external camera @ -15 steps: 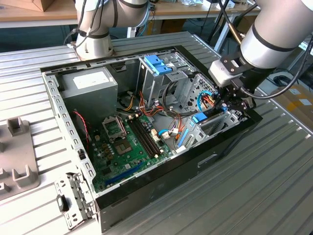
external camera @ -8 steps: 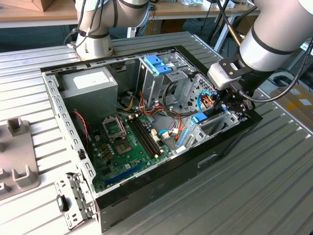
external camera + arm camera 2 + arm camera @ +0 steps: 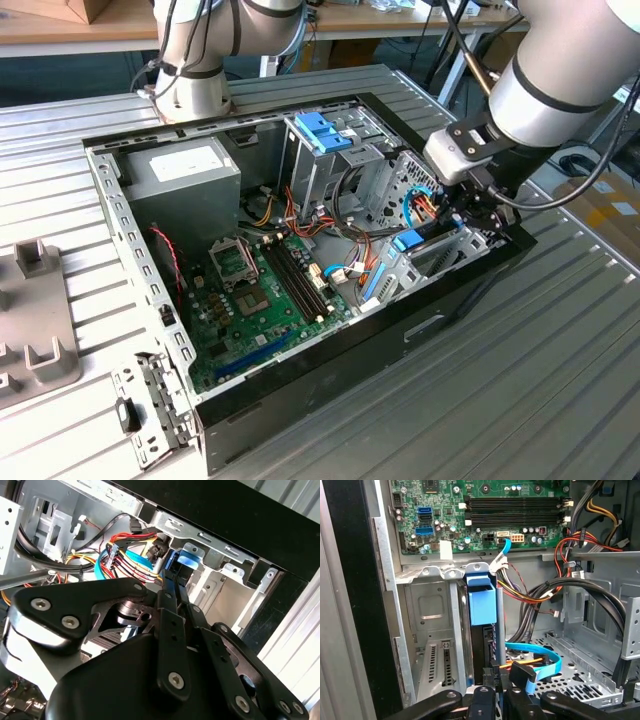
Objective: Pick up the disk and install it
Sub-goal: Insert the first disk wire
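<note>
The disk [image 3: 410, 241] stands on edge in the drive bay at the front right corner of the open computer case, with its blue carrier tab on top. In the first wrist view, the blue carrier [image 3: 482, 605] sits in the slot between the bay's metal walls, and the disk's dark edge runs back toward me. My gripper [image 3: 462, 222] hangs over the bay, beside the case's right wall. In both wrist views the gripper [image 3: 495, 680] [image 3: 175, 587] has its black fingers [image 3: 167, 615] closed on the disk's [image 3: 184, 560] thin end.
A grey power-supply box [image 3: 185, 175] sits at the case's back left. A blue bracket [image 3: 322, 132] tops the metal cage, and the motherboard [image 3: 255, 290] lies in the middle. A loose blue cable [image 3: 540, 662] and wire bundles lie beside the bay. Grey fixtures [image 3: 35, 320] stand at the exterior view's left.
</note>
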`<state>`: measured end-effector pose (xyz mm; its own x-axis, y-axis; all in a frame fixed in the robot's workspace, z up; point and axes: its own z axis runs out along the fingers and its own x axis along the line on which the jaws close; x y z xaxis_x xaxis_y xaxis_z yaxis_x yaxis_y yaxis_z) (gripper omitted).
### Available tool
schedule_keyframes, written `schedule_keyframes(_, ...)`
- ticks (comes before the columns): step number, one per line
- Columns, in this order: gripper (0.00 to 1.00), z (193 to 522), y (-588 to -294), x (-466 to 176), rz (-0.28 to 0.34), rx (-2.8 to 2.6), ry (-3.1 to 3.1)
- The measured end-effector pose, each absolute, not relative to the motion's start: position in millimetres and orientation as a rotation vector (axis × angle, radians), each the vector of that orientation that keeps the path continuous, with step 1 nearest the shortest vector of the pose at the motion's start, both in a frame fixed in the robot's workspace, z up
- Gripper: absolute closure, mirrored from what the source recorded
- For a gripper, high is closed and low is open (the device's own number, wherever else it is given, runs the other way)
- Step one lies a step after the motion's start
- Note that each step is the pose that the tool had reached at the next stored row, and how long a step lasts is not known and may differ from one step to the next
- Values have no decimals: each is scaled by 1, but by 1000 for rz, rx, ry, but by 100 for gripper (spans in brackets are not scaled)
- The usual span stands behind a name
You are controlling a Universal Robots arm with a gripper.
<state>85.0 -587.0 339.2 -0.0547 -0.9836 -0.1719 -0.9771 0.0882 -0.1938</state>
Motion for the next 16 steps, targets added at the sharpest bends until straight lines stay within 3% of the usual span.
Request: schedule_keyframes(16, 83, 337, -587, 85, -41, -1964, 2111)
